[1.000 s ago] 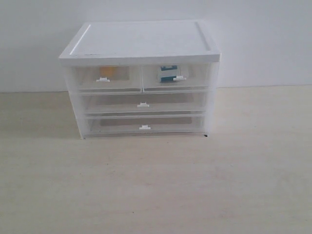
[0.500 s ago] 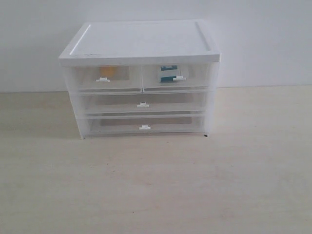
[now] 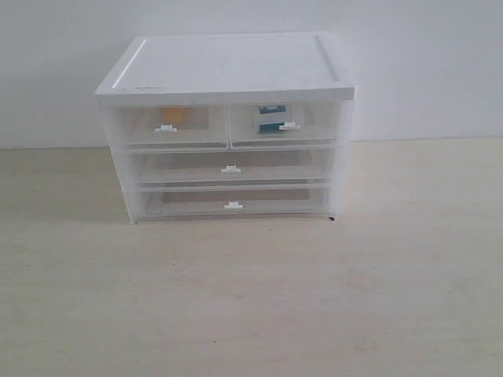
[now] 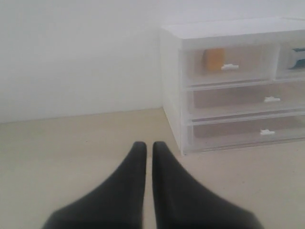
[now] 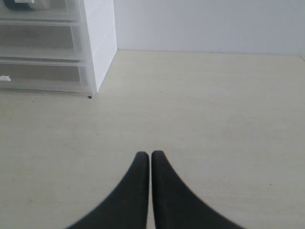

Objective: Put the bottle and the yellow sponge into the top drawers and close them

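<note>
**Both items inside closed top drawers, both grippers shut and empty**

A small white-topped cabinet (image 3: 228,67) stands on a pale wooden table (image 3: 251,306), against a plain white wall (image 3: 424,63). It has four clear plastic drawers, each with a small white handle tab.

The top drawers (image 3: 141,133) are two half-width ones side by side. Both are pushed in, with their fronts flush with the cabinet frame. The left one holds the yellow sponge (image 3: 174,115), an orange-yellow block seen through the clear front, just above and behind the handle tab (image 3: 165,128). The right one (image 3: 318,126) holds the bottle (image 3: 271,119), white with a dark teal label band. It sits towards that drawer's left side, next to the divider between the two drawers.

Below these are two full-width drawers, a middle drawer (image 3: 181,166) and a bottom drawer (image 3: 181,201). Both are pushed in, and nothing can be seen inside them.

No arm appears in the exterior view. In the left wrist view, the left gripper (image 4: 149,145) has its two dark fingers pressed together, holding nothing. It is above the bare table, well apart from the cabinet's left front corner, and the sponge (image 4: 214,58) shows through the drawer front. In the right wrist view, the right gripper (image 5: 150,155) is likewise closed and empty. It is over open table, well apart from the cabinet's right front corner.
</note>
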`<act>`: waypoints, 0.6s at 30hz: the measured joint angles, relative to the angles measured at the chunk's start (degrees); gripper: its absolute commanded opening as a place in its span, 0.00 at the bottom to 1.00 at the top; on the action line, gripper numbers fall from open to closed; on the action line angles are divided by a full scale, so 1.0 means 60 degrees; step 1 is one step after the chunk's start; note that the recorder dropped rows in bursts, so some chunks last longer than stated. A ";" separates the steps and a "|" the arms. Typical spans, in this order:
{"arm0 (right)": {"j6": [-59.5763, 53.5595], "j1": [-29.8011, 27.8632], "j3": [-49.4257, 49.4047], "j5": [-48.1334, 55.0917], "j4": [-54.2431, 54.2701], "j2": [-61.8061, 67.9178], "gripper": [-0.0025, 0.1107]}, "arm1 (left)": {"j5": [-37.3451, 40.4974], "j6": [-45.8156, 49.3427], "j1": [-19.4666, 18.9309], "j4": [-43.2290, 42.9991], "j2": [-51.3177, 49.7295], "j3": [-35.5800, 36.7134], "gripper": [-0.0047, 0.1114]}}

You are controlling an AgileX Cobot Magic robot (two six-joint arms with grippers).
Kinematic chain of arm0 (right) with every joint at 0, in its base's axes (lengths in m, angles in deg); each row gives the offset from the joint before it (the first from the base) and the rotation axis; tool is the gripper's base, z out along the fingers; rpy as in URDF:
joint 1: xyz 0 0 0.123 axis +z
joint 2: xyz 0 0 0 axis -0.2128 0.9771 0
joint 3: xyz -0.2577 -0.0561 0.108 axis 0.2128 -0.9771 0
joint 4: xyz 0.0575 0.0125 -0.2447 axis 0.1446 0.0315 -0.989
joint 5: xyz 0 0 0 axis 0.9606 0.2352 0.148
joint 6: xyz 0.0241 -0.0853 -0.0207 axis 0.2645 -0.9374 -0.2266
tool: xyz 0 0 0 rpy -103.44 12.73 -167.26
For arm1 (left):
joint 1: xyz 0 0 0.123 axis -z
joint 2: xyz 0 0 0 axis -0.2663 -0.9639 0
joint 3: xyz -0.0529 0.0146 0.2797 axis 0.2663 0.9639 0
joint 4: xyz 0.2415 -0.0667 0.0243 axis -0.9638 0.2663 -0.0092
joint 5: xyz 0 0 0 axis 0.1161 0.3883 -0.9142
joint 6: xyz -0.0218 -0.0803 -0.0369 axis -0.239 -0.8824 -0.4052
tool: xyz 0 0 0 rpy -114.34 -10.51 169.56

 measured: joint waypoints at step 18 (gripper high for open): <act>0.0000 0.0000 0.0000 0.0000 0.0000 0.0000 0.02 | 0.1358 0.0436 -0.0054 0.0172 0.0000 0.0000 0.08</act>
